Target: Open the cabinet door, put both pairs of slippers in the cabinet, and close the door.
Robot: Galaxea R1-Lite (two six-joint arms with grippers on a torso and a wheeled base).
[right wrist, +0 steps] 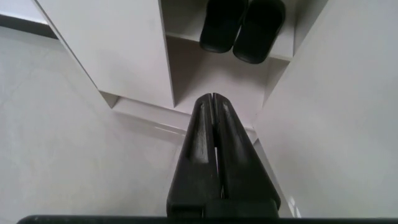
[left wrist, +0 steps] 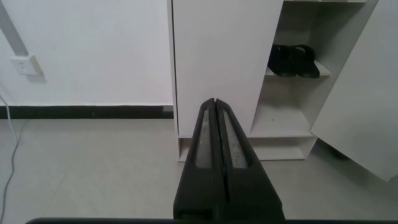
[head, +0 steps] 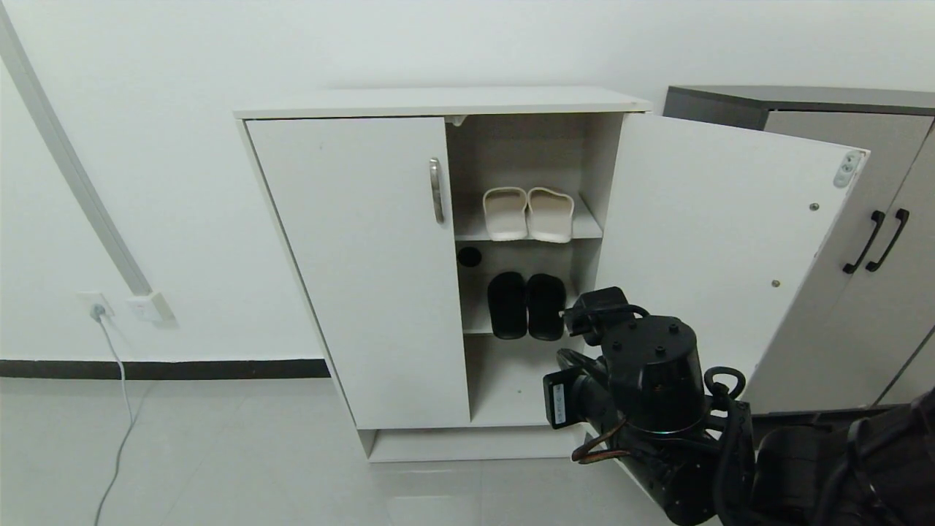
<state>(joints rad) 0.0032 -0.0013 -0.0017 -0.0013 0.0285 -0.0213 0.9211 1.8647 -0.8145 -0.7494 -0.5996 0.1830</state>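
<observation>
White laminate cabinet (head: pixel 438 98) stands against the wall on my feed, its left door (head: pixel 350 263) flush shut with a slim metal handle (head: pixel 436 190) at its inner edge, its right door (head: pixel 716 241) swung wide open. Both pairs are inside: the cream rubber slippers (head: pixel 511 215) lie side by side on the upper shelf, close to its front edge, and the black rubber slippers (head: pixel 508 305) lie side by side on the shelf below, reaching its front edge. The bottom compartment under them is bare. My right arm (head: pixel 650 372) sits low in front of the open door's lower part. The right gripper (right wrist: pixel 213 99) has its jaws pressed together with nothing between them, pointing at the cabinet's base below the black pair. The left gripper (left wrist: pixel 214 102) is likewise fully closed on nothing, aimed at the foot of the shut door. A grey cabinet with black handles (head: pixel 862 183) stands just beside the open door, and a wall socket with a cable (head: pixel 95 303) is off to the left
</observation>
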